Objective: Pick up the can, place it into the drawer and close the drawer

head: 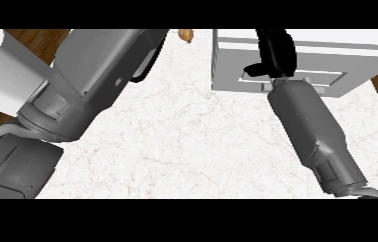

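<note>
Head view: white marbled tabletop point(192, 136) fills most of frame. Right forearm point(314, 136) runs up from lower right to the white drawer unit point(325, 51) at upper right; right hand point(277, 51) is black, lies over the drawer front near its recessed handle point(325, 78), touching or just above it. Can't tell whether its fingers are spread or curled. Left forearm point(88, 81) big, close to camera at left, crossing up toward top centre; left hand mostly hidden, state can't tell. Can not visible. Small brown object point(186, 34) at top edge, just left of drawer unit. Wood-brown surface point(33, 41) at upper left corner.
</note>
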Robot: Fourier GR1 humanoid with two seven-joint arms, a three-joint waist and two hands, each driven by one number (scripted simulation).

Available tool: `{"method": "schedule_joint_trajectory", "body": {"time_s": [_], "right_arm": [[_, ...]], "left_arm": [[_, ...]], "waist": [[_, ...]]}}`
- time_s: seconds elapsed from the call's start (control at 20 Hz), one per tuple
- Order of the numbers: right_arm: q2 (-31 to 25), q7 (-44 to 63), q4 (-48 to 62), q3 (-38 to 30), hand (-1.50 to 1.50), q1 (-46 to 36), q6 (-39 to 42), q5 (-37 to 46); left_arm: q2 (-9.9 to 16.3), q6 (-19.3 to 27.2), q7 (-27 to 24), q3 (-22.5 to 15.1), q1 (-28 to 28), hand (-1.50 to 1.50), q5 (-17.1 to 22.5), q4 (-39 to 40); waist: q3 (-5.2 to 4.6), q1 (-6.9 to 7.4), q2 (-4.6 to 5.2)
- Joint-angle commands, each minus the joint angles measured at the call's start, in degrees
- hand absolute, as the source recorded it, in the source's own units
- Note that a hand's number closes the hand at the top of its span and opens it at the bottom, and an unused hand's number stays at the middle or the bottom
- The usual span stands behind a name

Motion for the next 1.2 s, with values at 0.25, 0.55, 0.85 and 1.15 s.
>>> {"method": "schedule_joint_trajectory", "body": {"time_s": [0.25, 0.55, 0.85, 1.15], "right_arm": [[-0.83, -1.28, 14.58, -3.99, -1.5, -10.68, -7.87, 1.28], [-2.03, -3.32, 17.89, -5.97, -1.5, -16.24, -6.88, -0.16], [-1.26, -5.56, 18.02, -10.09, -1.5, -20.47, -4.43, -4.83], [-0.82, -12.82, 18.41, -12.94, -1.5, -19.13, -4.63, -8.08]], "left_arm": [[4.02, -1.18, 4.58, -0.57, 3.9, -1.5, -0.67, -7.62], [6.75, -3.04, 6.13, -1.32, 8.06, -1.5, -1.11, -12.38], [7.94, -3.74, 5.62, -1.13, 12.33, -1.5, -0.69, -17.42], [10.23, -3.03, 7.93, -1.69, 15.99, -1.5, -1.17, -22.85]], "waist": [[0.03, 2.05, 0.43], [0.03, 2.75, 0.56], [0.06, 3.63, 0.61], [0.09, 2.41, 0.17]]}}
